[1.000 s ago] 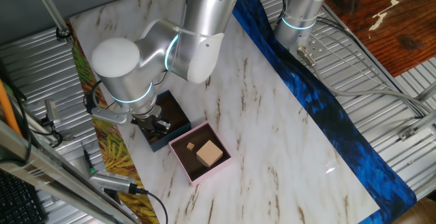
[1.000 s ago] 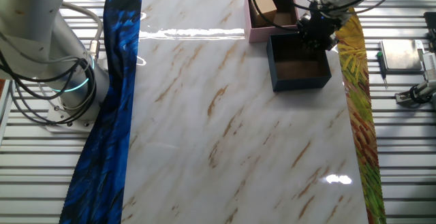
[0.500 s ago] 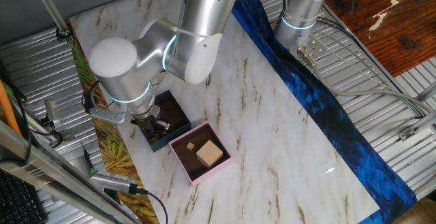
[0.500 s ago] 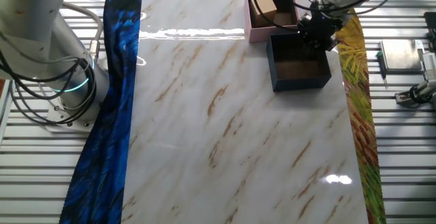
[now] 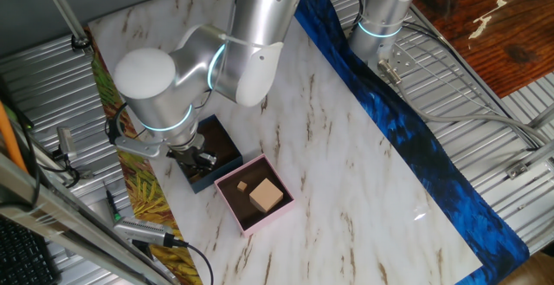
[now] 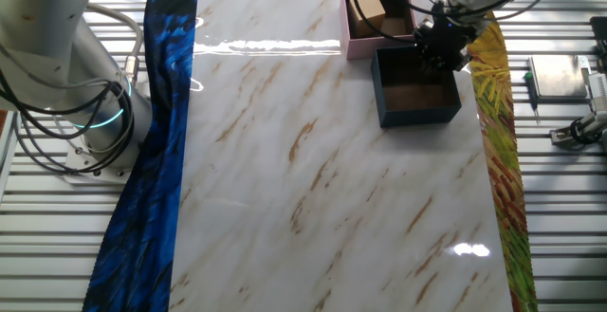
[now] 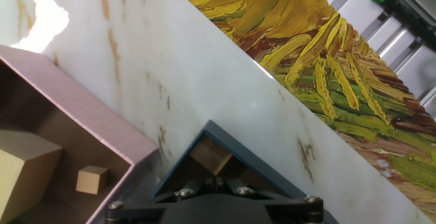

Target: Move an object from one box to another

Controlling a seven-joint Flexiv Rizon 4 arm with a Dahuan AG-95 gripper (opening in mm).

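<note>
- Between the fingers [image 7: 214, 176], low in the navy box [image 6: 414, 89] corner, sits a small block [image 7: 210, 157]; whether they are clenched on it I cannot tell.
- Touching the navy box, the pink box [image 5: 253, 197] holds two blocks already.
- Both rest on the table [image 6: 313, 160].

We see even, bright overhead light on the glossy white marble-patterned tabletop [image 6: 313, 160], which throws back glare: a streak near the far edge and a small hot spot near the front in the other fixed view. In the hand view a blown-out white patch sits at the upper left corner. Both fixed views are sharp. Shadows are soft and short inside the small square pale pink box [image 5: 232, 209].
</note>
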